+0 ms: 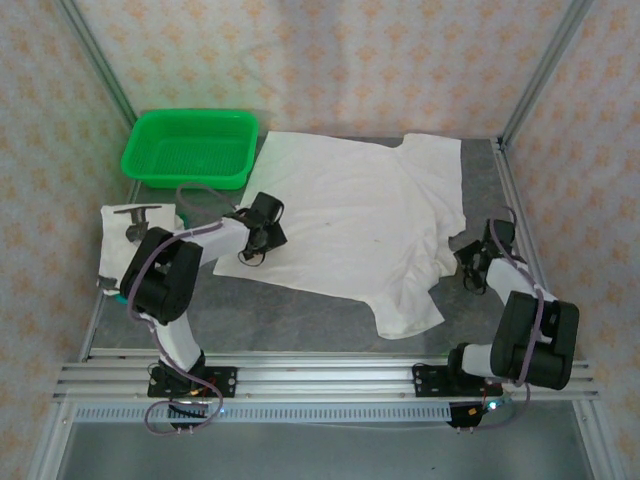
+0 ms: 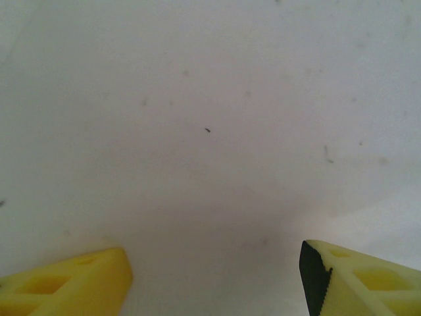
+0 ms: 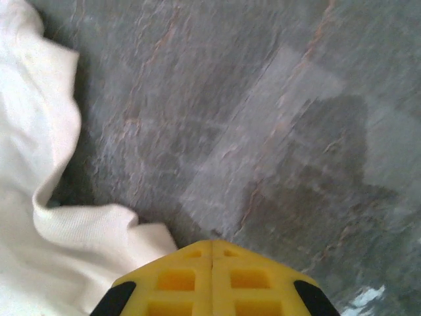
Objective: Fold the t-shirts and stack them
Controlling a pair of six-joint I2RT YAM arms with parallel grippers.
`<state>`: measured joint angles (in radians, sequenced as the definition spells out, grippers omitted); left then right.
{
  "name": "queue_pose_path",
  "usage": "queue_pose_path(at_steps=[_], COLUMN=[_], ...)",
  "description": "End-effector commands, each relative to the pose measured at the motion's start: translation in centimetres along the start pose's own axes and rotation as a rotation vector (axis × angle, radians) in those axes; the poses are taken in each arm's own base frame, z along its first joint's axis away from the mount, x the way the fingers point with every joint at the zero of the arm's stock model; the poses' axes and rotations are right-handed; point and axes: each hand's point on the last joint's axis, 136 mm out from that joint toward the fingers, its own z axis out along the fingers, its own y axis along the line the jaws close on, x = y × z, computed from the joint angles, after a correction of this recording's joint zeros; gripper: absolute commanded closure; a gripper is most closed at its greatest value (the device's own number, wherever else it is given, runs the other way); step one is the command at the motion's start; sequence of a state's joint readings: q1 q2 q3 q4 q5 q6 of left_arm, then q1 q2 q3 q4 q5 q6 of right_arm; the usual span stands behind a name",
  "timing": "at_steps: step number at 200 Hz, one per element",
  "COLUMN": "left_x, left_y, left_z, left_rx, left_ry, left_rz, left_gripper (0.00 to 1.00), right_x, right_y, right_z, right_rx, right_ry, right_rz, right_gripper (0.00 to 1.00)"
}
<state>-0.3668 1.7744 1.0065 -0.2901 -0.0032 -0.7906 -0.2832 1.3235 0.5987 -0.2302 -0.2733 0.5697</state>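
right gripper [image 3: 212, 253] is closed beside the right side of the shirt [image 3: 39, 263] on the desk [image 3: 263, 118]; left gripper [image 2: 217, 280] hangs open over the shirt's left edge.

One t-shirt [image 1: 350, 215] lies spread flat across the middle of the table [image 1: 300, 312], reaching back towards the far edge. Behind it and to the left, in the far left corner, sits the basket [image 1: 190, 148]. Nearer, along the table's left edge, lies a second t-shirt [image 1: 118, 245], well apart from the first. The left gripper [image 1: 262, 226] is over the spread shirt's left edge, with cloth directly beneath it. The right gripper [image 1: 470, 265] is at the shirt's right side, just beside the sleeve, with bare table ahead and to its right.
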Motion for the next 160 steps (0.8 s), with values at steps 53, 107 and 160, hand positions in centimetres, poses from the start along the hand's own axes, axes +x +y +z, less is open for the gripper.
queue_pose_path(at_steps=[53,107,160], left_x=[6.6,8.4,6.9], left_y=[6.4,8.2,7.7], left_z=[0.6,-0.6,-1.7], left_rx=[-0.084,-0.111,-0.115], left_ry=[0.111,0.121,0.084], left_rz=[-0.156,-0.177,-0.151], left_gripper=[0.28,0.27,0.26], right_x=[-2.8,-0.7,-1.9], right_y=[6.2,13.1,11.7], right_z=[-0.1,3.2,10.0], right_rx=[-0.224,-0.351,-0.163], right_ry=[0.026,0.176,0.247], right_rz=[-0.169,-0.331,-0.147], right_gripper=[0.5,0.59,0.84])
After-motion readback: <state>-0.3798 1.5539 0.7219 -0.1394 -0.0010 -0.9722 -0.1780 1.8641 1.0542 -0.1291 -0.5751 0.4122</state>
